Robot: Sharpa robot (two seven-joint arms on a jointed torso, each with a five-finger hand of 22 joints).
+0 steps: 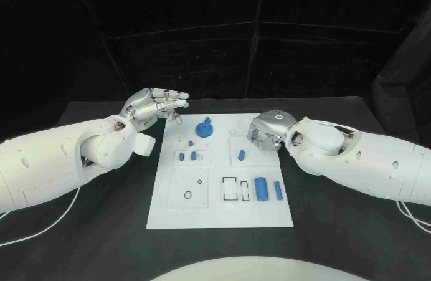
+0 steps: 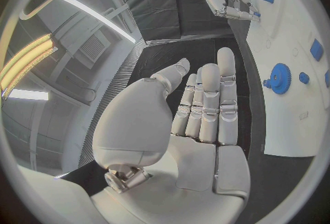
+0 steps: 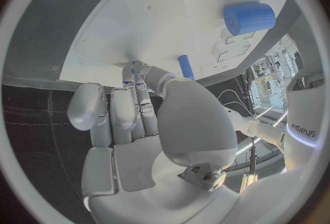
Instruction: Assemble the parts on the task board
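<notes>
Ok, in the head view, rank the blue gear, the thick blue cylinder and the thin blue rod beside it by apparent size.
1. Blue gear, the broadest.
2. Thick blue cylinder, close behind the gear: longer but narrower.
3. Thin blue rod, clearly the slimmest.

Black table point(image 1: 99, 231) before black curtain point(image 1: 225, 44) backdrop.

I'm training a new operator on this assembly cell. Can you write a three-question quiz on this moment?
1. True or false: the left hand holds a blue part.
2. Which hand is over the white board? A) left B) right C) neither
3. Fill in: the blue gear lies at the board's ___ end, as seen from the robot.

Key: 1. False; it holds nothing, beside the board's far left corner. 2. B; the right hand reaches down to the board, fingertips near a small blue peg. 3. Far.
</notes>
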